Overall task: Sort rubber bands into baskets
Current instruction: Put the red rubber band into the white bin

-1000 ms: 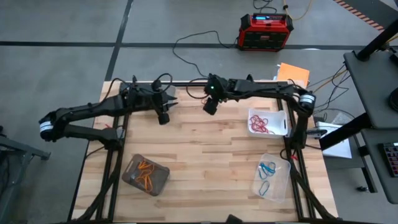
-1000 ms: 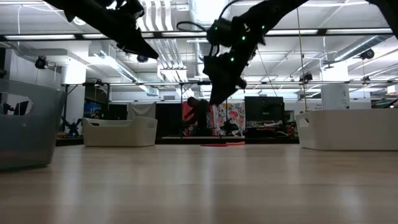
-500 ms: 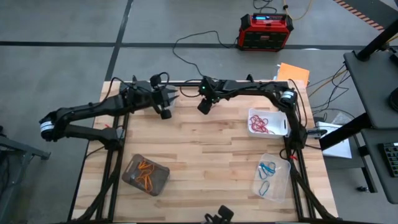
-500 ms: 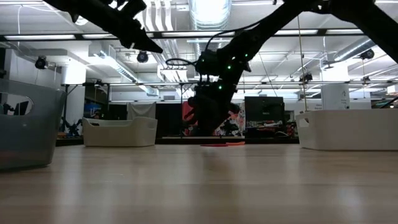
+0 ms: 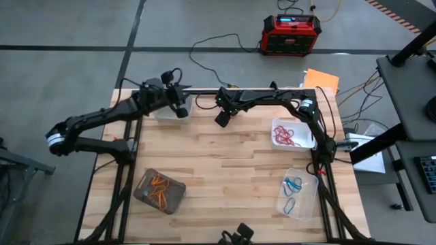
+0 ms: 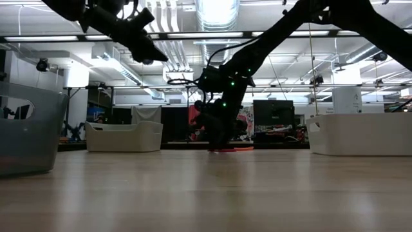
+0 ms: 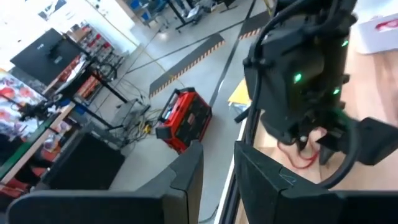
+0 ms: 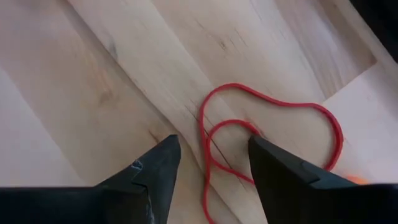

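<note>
A red rubber band (image 8: 261, 134) lies flat on the wooden table near its far edge. My right gripper (image 8: 211, 155) hangs just above it, pointing steeply down. Its open fingers stand on either side of the band's loops without touching them. The same gripper (image 5: 222, 120) shows low over the table in the low view (image 6: 217, 138). My left gripper (image 5: 180, 110) is raised at the far left over a clear basket (image 5: 162, 113). Its fingers (image 7: 186, 180) stand a little apart with nothing seen between them.
A white basket (image 5: 310, 133) with red bands sits at the right. A clear basket (image 5: 308, 197) with blue bands sits at the near right. A smoky basket (image 5: 178, 194) with orange bands is at the near left. A red-and-black box (image 5: 291, 34) stands on the floor beyond the table.
My right gripper has sunk from well above the table to just over the red band, drifting toward the table's left. My left gripper has swung toward the far edge and rolled about its own axis, staying raised.
</note>
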Motion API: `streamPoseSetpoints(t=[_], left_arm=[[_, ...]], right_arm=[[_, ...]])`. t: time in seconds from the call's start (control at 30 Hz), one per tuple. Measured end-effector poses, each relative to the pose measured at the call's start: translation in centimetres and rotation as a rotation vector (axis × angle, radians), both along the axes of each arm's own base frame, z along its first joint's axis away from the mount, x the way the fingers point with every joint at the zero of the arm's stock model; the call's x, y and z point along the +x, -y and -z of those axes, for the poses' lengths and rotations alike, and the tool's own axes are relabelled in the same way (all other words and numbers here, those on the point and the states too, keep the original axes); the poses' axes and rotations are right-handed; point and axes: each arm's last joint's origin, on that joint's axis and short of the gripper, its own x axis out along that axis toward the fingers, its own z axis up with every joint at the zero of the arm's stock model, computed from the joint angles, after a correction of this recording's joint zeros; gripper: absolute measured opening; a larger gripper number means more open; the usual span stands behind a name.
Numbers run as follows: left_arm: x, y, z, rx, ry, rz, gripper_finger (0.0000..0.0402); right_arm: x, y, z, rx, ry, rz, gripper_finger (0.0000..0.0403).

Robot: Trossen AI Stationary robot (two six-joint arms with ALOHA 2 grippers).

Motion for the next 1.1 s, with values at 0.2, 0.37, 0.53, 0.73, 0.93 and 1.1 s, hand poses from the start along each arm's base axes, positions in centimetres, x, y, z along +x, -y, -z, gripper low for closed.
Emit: streamPoseSetpoints(t=[0.2,0.37,0.53,0.73,0.93,1.1], left_arm=[[0.3,-1.2,1.0,-0.024,-0.026,-0.015,0.0075],[1.0,-1.6,1.8,-0.035,-0.043,-0.014,0.0075],[1.3,-1.8,1.7,-0.025,-0.021,-0.014,0.0075],[1.2,-1.8,1.7,-0.033,-0.011,-0.018,0.0075],[1.2,-1.8,1.7,-0.034,-0.012,-0.018,0.0075],[1.2,-1.8,1.7,-0.043,-0.007,-0.021,0.0076]], right_arm=[[0.1,0.0,0.6,0.006,-0.01,0.007,0.0157],[0.1,0.1,0.7,0.007,-0.01,0.014,0.0103],[0.1,0.1,0.7,0.002,-0.012,0.011,0.0027],[-0.2,0.0,-0.3,-0.005,-0.005,-0.008,0.0011],[-1.2,-0.9,-4.3,-0.02,0.009,-0.042,0.0009],[-3.0,-2.1,-8.9,-0.034,0.009,-0.072,0.0009]])
